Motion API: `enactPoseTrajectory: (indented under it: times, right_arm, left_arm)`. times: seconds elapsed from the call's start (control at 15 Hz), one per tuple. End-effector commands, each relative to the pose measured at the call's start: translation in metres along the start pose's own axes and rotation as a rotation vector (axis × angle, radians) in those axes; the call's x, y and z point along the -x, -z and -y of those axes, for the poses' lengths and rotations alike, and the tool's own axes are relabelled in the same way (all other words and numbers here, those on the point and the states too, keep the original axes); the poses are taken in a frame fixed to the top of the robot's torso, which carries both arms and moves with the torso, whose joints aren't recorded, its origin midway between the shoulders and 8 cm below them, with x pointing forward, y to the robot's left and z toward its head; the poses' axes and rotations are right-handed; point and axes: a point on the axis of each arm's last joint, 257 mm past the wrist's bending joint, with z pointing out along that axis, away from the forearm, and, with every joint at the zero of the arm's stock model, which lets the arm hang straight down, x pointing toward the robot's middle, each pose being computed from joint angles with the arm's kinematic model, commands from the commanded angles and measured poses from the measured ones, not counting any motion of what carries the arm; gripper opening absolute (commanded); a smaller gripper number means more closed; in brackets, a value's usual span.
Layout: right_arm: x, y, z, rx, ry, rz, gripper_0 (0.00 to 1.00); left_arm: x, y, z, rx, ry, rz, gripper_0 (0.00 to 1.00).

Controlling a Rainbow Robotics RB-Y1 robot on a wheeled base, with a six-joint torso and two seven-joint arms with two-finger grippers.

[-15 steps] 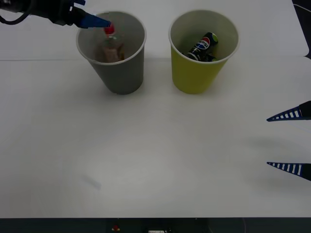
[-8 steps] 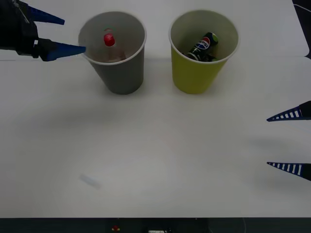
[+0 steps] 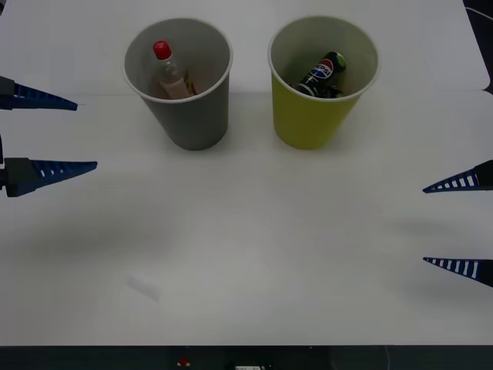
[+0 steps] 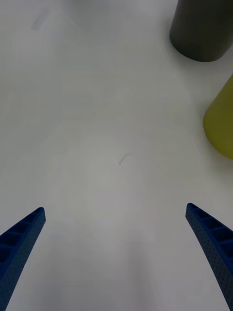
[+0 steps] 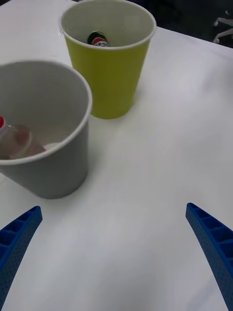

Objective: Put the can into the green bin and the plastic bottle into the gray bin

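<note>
Plastic bottle lying inside gray bin; can inside green bin, at 3 o'clock of gray. Left gripper and right gripper hovering wide, holding nothing.

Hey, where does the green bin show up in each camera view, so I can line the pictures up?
Front view: the green bin stands at the table's far side, right of centre, with the can inside.
Right wrist view: its yellow-green wall shows at the right edge.
Left wrist view: it stands whole at top centre.
Shared landmark: the gray bin next to it in all three.
</note>
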Motion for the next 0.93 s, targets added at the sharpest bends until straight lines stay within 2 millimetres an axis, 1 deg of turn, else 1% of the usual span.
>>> enactPoseTrajectory:
  times: [0.07, 0.2, 0.4, 0.67, 0.93]
  right_arm:
    - [0.0, 0.0, 0.0, 0.0, 0.0, 0.0, 1.0]
    - [0.0, 0.0, 0.0, 0.0, 0.0, 0.0, 1.0]
    - [0.0, 0.0, 0.0, 0.0, 0.0, 0.0, 1.0]
    - [0.0, 0.0, 0.0, 0.0, 0.0, 0.0, 1.0]
    - [0.0, 0.0, 0.0, 0.0, 0.0, 0.0, 1.0]
  left_arm:
    - [-0.031, 0.014, 0.026, -0.038, -0.058, -0.029, 1.0]
    - [-0.052, 0.023, 0.04, -0.059, -0.108, -0.054, 1.0]
    - [-0.074, 0.033, 0.055, -0.087, -0.169, -0.085, 1.0]
    - [-0.093, 0.038, 0.063, -0.095, -0.238, -0.116, 1.0]
    - [-0.108, 0.041, 0.074, -0.112, -0.228, -0.147, 1.0]
